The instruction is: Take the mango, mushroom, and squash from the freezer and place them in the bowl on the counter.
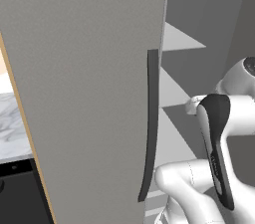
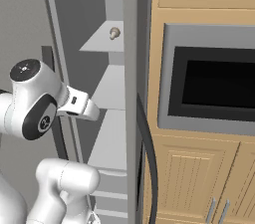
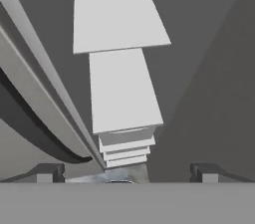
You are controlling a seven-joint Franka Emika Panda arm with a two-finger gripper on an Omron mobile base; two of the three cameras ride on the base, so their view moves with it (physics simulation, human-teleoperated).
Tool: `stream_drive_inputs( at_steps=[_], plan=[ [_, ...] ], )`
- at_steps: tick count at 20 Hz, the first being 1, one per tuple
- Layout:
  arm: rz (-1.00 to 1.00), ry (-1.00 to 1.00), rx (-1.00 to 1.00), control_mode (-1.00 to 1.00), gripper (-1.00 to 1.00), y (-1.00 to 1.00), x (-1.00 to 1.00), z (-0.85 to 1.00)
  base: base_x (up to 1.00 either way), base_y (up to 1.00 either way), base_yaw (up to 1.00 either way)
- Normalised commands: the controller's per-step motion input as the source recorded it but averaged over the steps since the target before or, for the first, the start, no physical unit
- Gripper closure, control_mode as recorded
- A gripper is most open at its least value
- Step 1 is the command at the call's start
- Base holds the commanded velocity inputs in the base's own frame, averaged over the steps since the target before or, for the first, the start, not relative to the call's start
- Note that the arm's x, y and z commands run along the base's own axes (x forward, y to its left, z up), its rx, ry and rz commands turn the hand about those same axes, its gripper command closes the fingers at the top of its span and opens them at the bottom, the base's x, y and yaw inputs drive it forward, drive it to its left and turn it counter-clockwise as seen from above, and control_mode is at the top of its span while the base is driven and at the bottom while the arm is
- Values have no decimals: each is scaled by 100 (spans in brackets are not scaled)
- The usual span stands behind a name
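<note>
The mushroom (image 2: 114, 33) sits on an upper pale shelf (image 2: 102, 41) inside the open freezer (image 1: 89, 93), well above the arm. The gripper (image 3: 127, 173), fingers spread wide with nothing between them, looks along the lower shelves. The left base view shows the counter (image 1: 12, 123).

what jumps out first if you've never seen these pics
The tall plain grey freezer stands open, with its long dark vertical door handle near the middle of the left base view. In the right base view, a tiny tan-capped mushroom sits alone on an upper pale grey shelf, above the white arm. The open hand faces the stacked shelves.
</note>
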Motion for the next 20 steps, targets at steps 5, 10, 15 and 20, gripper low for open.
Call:
stream_drive_inputs(
  at_steps=[5,10,15,20],
  plan=[
    [0,-7,1,-100,-100,0,14,26,0,0,0],
    [0,-7,0,-100,-100,0,16,26,0,0,0],
    [0,-2,3,-100,-100,-4,17,9,0,0,0],
    [0,0,9,-100,-100,-3,6,0,0,0,0]
  ],
)
